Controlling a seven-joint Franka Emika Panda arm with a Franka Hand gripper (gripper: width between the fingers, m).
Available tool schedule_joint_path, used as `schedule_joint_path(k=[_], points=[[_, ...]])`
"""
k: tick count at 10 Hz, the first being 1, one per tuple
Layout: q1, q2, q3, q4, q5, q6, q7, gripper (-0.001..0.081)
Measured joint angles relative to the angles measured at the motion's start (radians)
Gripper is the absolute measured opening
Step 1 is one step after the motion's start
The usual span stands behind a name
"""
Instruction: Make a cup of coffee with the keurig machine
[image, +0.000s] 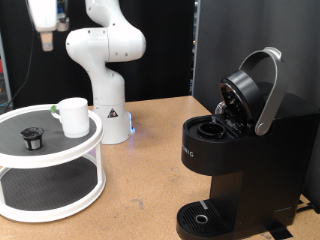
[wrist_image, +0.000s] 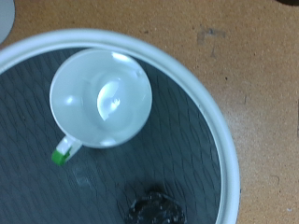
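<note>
Keurig (image: 235, 150) lid open; gripper (image: 46, 40) high over rack (image: 50, 175) with cup (image: 72, 116), pod (image: 33, 139); jaw state unclear. Pick-up stage; needs descent.

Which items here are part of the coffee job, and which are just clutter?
Job:
- cup, upright on the stand's top tier
- keurig machine, lid raised
- coffee pod, on the same tier, apart from the cup
- gripper, high above the stand, holding nothing

Just there:
- white two-tier round stand
- wooden table
- black panel

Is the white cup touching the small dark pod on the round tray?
Apart. In the wrist view, bare dark tray mesh lies between the cup and the pod.
</note>
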Motion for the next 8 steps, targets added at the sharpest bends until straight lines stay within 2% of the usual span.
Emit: schedule_joint_path(k=[3,8], points=[[-0.002,0.056,-0.053,0.003,-0.014,0.061,-0.02,0.0801],[-0.001,0.126,-0.09,0.035,-0.014,0.099,-0.062,0.0801]])
